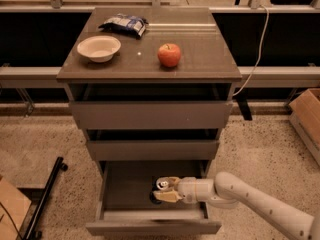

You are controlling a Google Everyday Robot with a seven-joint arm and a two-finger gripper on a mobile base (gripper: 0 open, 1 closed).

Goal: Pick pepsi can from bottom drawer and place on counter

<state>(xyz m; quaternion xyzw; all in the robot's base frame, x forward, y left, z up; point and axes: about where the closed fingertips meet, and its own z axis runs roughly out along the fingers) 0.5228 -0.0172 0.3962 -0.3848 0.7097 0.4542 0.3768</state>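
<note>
Above the open bottom drawer [125, 186], the gripper [162, 189] has its fingers [168, 197] clamped on the upright pepsi can [161, 184]. An apple [169, 55], a bowl [99, 48] and a snack bag [124, 24] sit on the desk [210, 59].

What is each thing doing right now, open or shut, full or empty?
bottom drawer: pulled open.
two upper drawers: pushed in.
pepsi can: upright, above the bottom drawer.
gripper: above the bottom drawer, shut on the pepsi can.
bowl: upright, empty, on the counter.
apple: whole, on the counter.
snack bag: lying flat.
</note>
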